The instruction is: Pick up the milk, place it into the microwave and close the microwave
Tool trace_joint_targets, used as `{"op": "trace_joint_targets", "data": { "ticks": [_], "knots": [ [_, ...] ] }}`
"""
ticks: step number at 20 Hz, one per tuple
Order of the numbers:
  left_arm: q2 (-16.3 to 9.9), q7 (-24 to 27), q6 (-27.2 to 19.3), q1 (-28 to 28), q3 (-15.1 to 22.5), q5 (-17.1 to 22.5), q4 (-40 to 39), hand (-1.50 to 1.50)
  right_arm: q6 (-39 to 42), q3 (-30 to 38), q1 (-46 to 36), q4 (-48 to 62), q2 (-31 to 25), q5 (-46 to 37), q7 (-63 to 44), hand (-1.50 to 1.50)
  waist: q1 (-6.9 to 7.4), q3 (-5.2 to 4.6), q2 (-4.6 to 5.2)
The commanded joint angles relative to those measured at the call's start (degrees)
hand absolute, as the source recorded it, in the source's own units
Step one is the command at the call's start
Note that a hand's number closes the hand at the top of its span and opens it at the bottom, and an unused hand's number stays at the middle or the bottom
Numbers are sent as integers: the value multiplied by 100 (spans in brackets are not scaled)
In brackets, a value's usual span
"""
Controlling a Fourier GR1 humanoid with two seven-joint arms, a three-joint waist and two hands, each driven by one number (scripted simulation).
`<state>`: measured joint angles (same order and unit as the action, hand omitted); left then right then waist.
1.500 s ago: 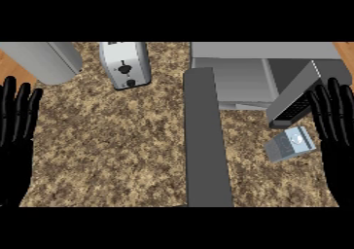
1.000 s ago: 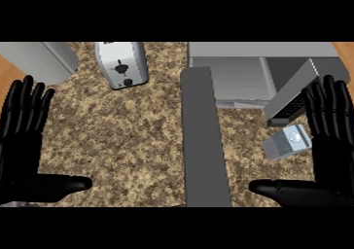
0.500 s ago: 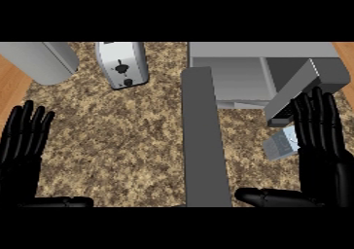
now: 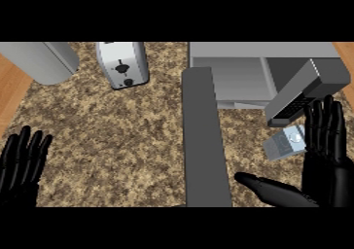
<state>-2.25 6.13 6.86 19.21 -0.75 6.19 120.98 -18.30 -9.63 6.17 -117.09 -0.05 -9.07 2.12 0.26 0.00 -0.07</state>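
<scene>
The milk (image 4: 287, 144) lies on the speckled table (image 4: 122, 136) beside the open microwave (image 4: 244, 73), partly hidden by my right hand (image 4: 325, 155), fingers straight, grasping nothing. My left hand (image 4: 20, 165) rests open at the lower edge, cut off.

On the speckled counter (image 4: 122, 141): one milk carton (image 4: 286, 144), one toaster (image 4: 122, 63), one open microwave (image 4: 262, 73) at the far right corner, one grey cylinder (image 4: 36, 61) at the far left corner, and two black hands (image 4: 325, 151).
</scene>
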Motion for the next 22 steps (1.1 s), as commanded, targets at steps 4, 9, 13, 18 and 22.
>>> {"op": "trace_joint_targets", "data": {
  "ticks": [4,9,13,18,22],
  "knots": [
    [-124,377,402,319,-391,424,-192,-150,-178,592,-78,521,-149,35,353,-150,-7,0,3],
    [156,537,456,904,33,-23,253,-150,-131,971,-500,1138,-277,194,447,-150,7,1,3],
    [1,485,619,974,-285,249,309,-150,-345,953,-139,1931,-1,305,1361,-150,11,2,4],
    [217,359,438,847,-7,-29,421,-150,-52,1620,-450,2520,-444,582,1572,-150,2,3,9],
    [215,623,589,944,-22,-60,213,-150,-133,1684,-242,2834,-306,591,2045,-150,-4,2,5]
  ]
}}
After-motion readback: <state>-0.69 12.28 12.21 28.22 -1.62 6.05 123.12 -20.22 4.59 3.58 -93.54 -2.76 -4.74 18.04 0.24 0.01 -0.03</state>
